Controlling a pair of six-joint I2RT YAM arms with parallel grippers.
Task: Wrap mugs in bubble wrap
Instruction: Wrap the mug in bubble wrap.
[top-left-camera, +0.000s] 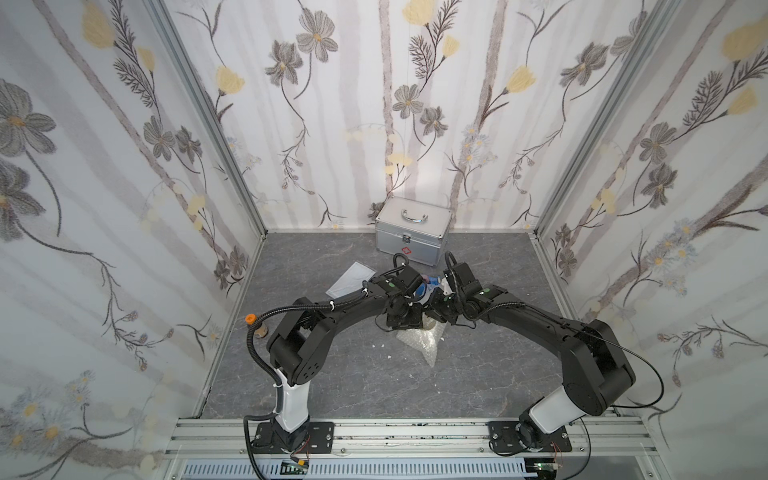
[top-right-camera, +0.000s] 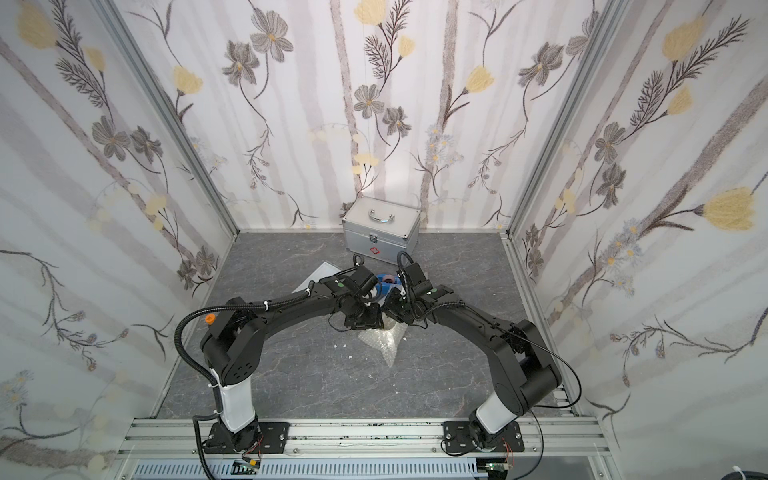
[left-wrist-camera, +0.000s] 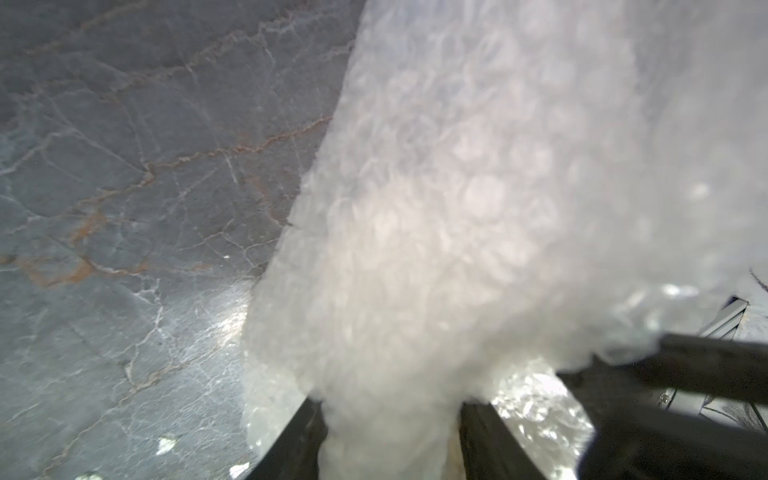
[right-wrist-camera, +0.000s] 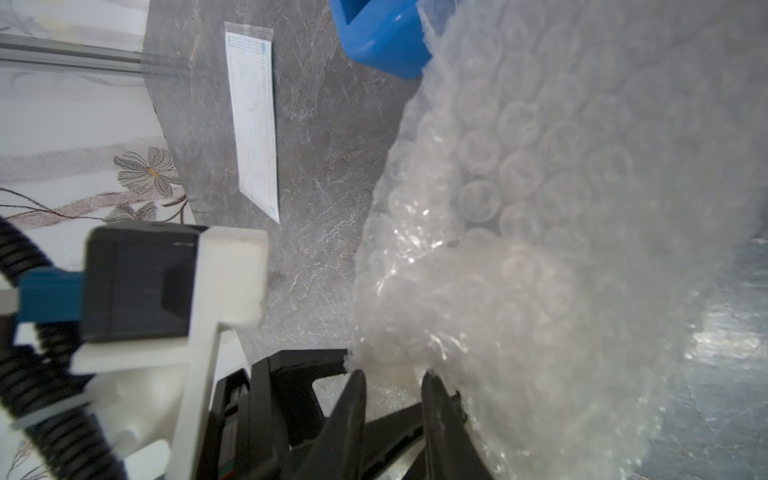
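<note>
The bubble wrap (top-left-camera: 420, 340) lies crumpled at the table's middle in both top views, and both arms meet just above it. In the left wrist view a thick bundle of bubble wrap (left-wrist-camera: 457, 208) fills the gap between my left gripper's (left-wrist-camera: 390, 415) fingers, which are shut on it. In the right wrist view my right gripper (right-wrist-camera: 394, 376) has its fingers a little apart, with the edge of the bubble wrap (right-wrist-camera: 540, 208) lying at the tips. The mug is hidden.
A silver case (top-left-camera: 413, 230) stands at the back wall. A flat white packet (top-left-camera: 349, 278) lies behind the left arm and a blue container (right-wrist-camera: 382, 37) lies just behind the wrap. A small brown bottle with an orange cap (top-left-camera: 250, 320) stands near the left wall.
</note>
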